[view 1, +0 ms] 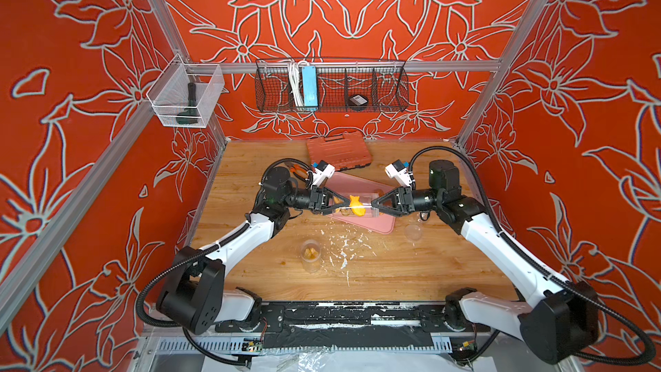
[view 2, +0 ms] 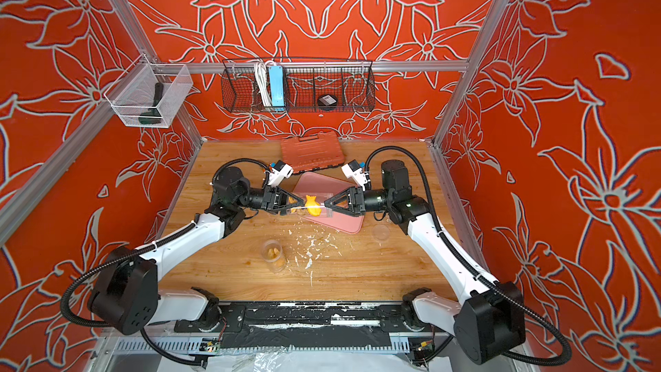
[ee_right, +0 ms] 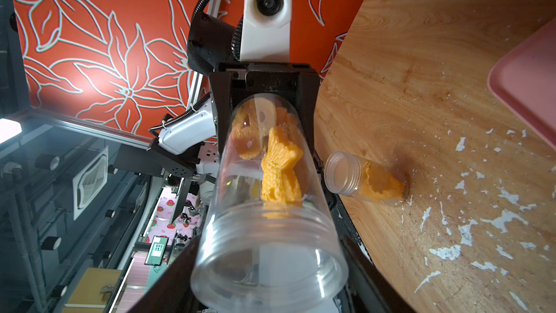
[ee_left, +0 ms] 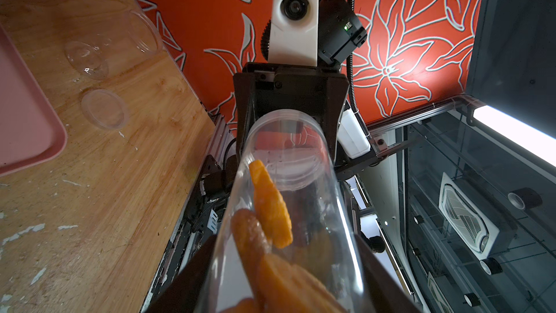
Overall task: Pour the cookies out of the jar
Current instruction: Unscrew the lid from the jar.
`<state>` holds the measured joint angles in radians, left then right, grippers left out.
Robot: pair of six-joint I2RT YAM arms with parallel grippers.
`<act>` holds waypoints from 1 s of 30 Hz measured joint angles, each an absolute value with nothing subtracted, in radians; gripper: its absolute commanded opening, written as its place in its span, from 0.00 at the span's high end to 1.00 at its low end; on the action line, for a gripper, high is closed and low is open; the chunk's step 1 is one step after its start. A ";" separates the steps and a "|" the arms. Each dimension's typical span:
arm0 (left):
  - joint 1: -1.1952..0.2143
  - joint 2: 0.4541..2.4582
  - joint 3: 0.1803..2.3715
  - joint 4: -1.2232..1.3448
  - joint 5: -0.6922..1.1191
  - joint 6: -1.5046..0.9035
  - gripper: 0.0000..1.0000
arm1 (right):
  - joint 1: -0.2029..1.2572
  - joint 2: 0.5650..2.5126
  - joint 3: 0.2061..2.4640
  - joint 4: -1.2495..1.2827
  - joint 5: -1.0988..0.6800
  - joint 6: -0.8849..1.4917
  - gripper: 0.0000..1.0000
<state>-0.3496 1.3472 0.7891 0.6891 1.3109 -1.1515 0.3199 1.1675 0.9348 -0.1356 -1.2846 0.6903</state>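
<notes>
- Jar held level in mid-air at the centre of the frame in both top views, in line with the pink tray; left gripper clamped on the base end, right gripper closed narrow round the threaded mouth end
- Cookies all inside the jar, bunched toward the left gripper's end, with an orange fish shape lying about mid-length
- No cap covers the mouth in the right wrist view; could shed cookies early at the slightest dip toward the right of the frame
- Could squirt the jar out of either grip through an uneven pull or twist between the arms, given a smooth round wall pinched only at its two ends
- May drop cookies past the tray's rim onto the bare surface, among the white flecks, if tipped while hanging near the tray's lower edge
- May wedge the fish shape across the neck and block the rest, judging by a biscuit nearly as long as the jar is wide in both top views
- Could catch falling cookies on the right gripper's fingers, set either side of the mouth
- Could knock over the second jar, standing open at lower centre with a few biscuits inside, or sweep the clear lid lying just right of the tray, through a low swing of either arm
- Might crack brittle biscuits through a hard shake
</notes>
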 measured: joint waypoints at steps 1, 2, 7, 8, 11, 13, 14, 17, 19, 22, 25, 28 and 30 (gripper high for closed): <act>-0.350 1.347 0.789 0.688 1.311 -1.151 0.44 | 0.320 1.164 0.935 -0.143 -1.284 0.665 0.52; -0.350 1.347 0.789 0.689 1.311 -1.151 0.44 | 0.320 1.161 0.935 -0.149 -1.281 0.641 0.52; -0.356 1.343 0.789 0.689 1.311 -1.151 0.44 | 0.321 1.128 0.915 -0.146 -1.260 0.557 0.52; -0.357 1.343 0.789 0.688 1.311 -1.151 0.44 | 0.323 1.119 0.908 -0.142 -1.254 0.544 0.52; -0.358 1.343 0.789 0.688 1.311 -1.151 0.44 | 0.325 1.101 0.889 -0.113 -1.235 0.530 0.52; -0.358 1.343 0.789 0.688 1.310 -1.152 0.44 | 0.325 1.099 0.880 -0.090 -1.233 0.534 0.52; -0.358 1.343 0.789 0.688 1.310 -1.152 0.44 | 0.325 1.099 0.878 -0.081 -1.230 0.537 0.51; -0.358 1.342 0.789 0.689 1.306 -1.152 0.44 | 0.325 1.098 0.872 -0.058 -1.222 0.545 0.44; -0.357 1.341 0.789 0.689 1.304 -1.153 0.44 | 0.325 1.098 0.872 -0.054 -1.211 0.549 0.37; -0.356 1.341 0.789 0.689 1.302 -1.157 0.44 | 0.325 1.099 0.872 -0.045 -1.205 0.567 0.20; -0.343 1.341 0.789 0.678 1.302 -1.175 0.44 | 0.319 1.104 0.881 -0.051 -1.180 0.592 0.02; -0.334 1.340 0.789 0.673 1.301 -1.182 0.44 | 0.314 1.114 0.910 -0.072 -1.144 0.643 0.02; -0.334 1.340 0.789 0.673 1.301 -1.184 0.44 | 0.314 1.113 0.925 -0.076 -1.122 0.696 0.02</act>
